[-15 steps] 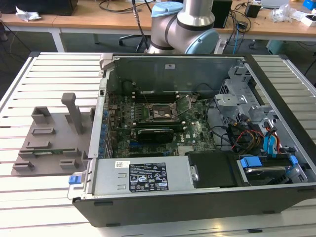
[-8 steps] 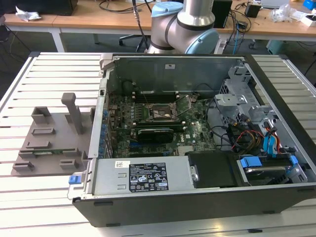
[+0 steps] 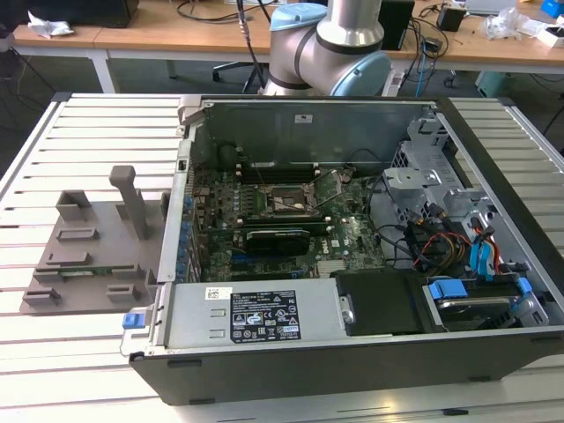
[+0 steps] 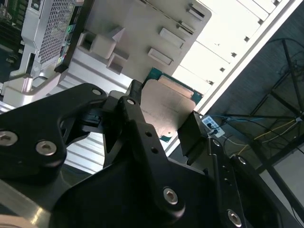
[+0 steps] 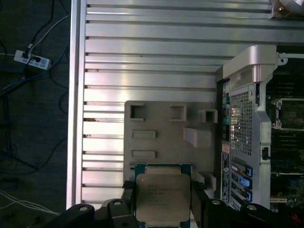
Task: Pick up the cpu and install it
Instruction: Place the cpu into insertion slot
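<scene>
Standing by the rig, biggest thing first: the slatted metal table [image 5: 142, 42] runs under the gripper [image 5: 163, 202] and out past it. The open PC case [image 5: 247, 95] lies on that table, off to one side of the gripper, w/ the black socket [image 3: 289, 201] down on the board inside, well apart from the gripper. The grey tray [image 5: 161, 128] sits beneath and just ahead of the fingertips, a thin green memory stick in its slots, its other pockets bare where they show.

The gripper is clamped on the cpu [image 5: 163, 194]. The two black fingers [image 4: 192, 130] press opposite edges, silver lid facing the first wrist cam, green rim peeking out past the fingertips. The chip looks lifted clear of the tray, not resting in it, tho I can't be 100% sure of the gap.

IMO the step in hand is carrying the chip. To do it well:
- Hold by the edges only, w/ light squeeze.
- Hold the chip flat and square to the fingers, no tilt.
- Move slow and smooth so it can't slip or twist in the grip.
</scene>
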